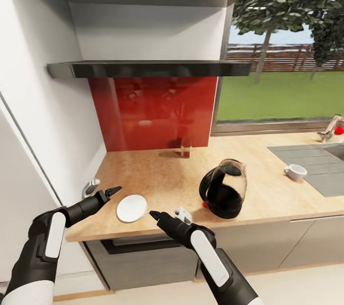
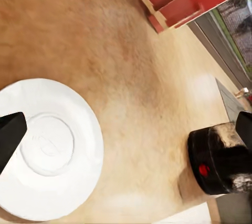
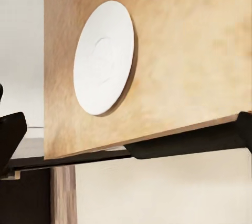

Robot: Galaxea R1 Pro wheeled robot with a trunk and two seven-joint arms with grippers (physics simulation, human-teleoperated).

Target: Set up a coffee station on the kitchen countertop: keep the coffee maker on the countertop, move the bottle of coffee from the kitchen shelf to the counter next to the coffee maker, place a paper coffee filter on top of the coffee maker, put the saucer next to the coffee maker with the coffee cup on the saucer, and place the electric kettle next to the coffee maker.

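My two arms are glossy black, jointed in rounded segments. Each forearm carries a long white panel with rounded ends, set lengthwise into the black shell. Lower down, toward the shoulders, the casing turns white. My left gripper [image 1: 112,191] ends in slim, pointed black fingers, and my right gripper [image 1: 155,215] tapers to the same dark tips. Just behind the right one sits a small white-grey block with a dark lens. In the wrist views my fingertips [image 2: 9,135] are plain matte black wedges.

Wood-grain countertop [image 1: 162,176] carries saucer [image 1: 131,208] near front edge, electric kettle [image 1: 223,189], coffee cup [image 1: 295,172].
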